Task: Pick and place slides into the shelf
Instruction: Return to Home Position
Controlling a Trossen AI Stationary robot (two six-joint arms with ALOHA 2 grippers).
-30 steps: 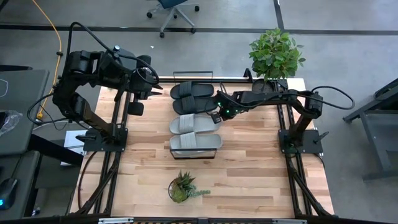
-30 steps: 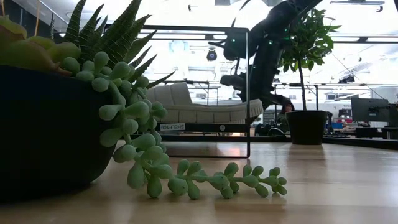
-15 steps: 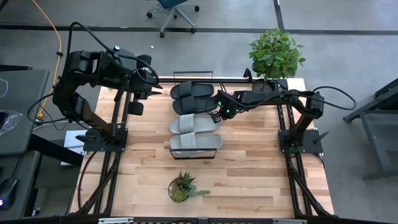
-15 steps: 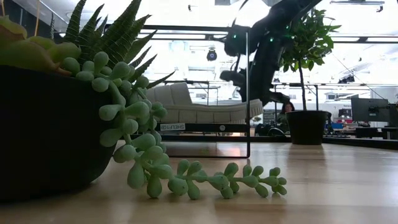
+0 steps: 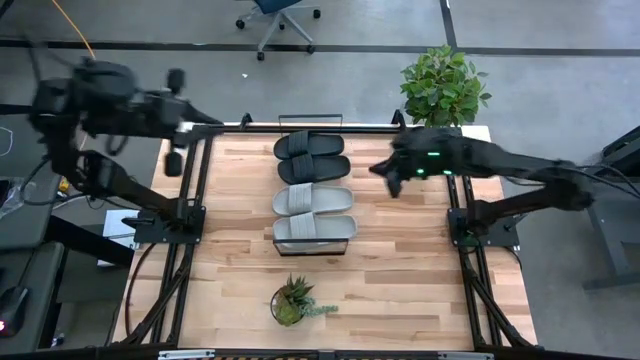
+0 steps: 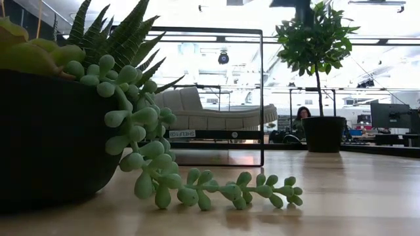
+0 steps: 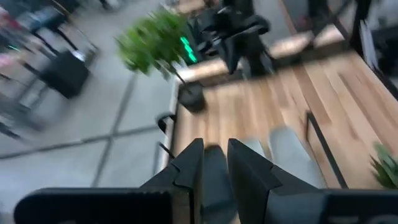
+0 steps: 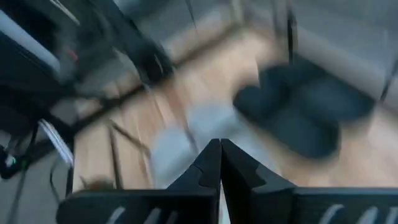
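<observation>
Entry, both arms away from the shelf.

- All four slides (image 5: 312,199) are lying side by side on the shelf (image 5: 313,247), which is running down the middle of the wooden surface (image 5: 420,280).
- The two black slides (image 5: 313,167) are sitting at the far end. The two grey slides (image 5: 314,229) are sitting at the near end, each pair touching or nearly so.
- In the low view I am seeing one grey slide edge-on, resting flat on the board inside the black wire frame.

Right gripper (image 8: 219,144): its fingers are pressed together with no gap between them. From above it is hanging over bare wood to the right of the shelf, about level with the nearer black slide. It is apart from that slide and touching none of the four. It is high above the surface.

Left gripper (image 7: 214,144): its fingers are standing slightly apart, with a narrow gap and nothing clamped between them. From above the left arm is sitting over the far left corner of the surface, well apart from the shelf. Its wrist camera is looking across the surface toward the right arm and the potted tree, with a black slide showing between the fingers and the grey ones to the right of it.

Also on the surface: a potted tree (image 5: 440,85) at the far right corner and a small succulent pot (image 5: 290,303) near the front edge, in line with the shelf's near end.
</observation>
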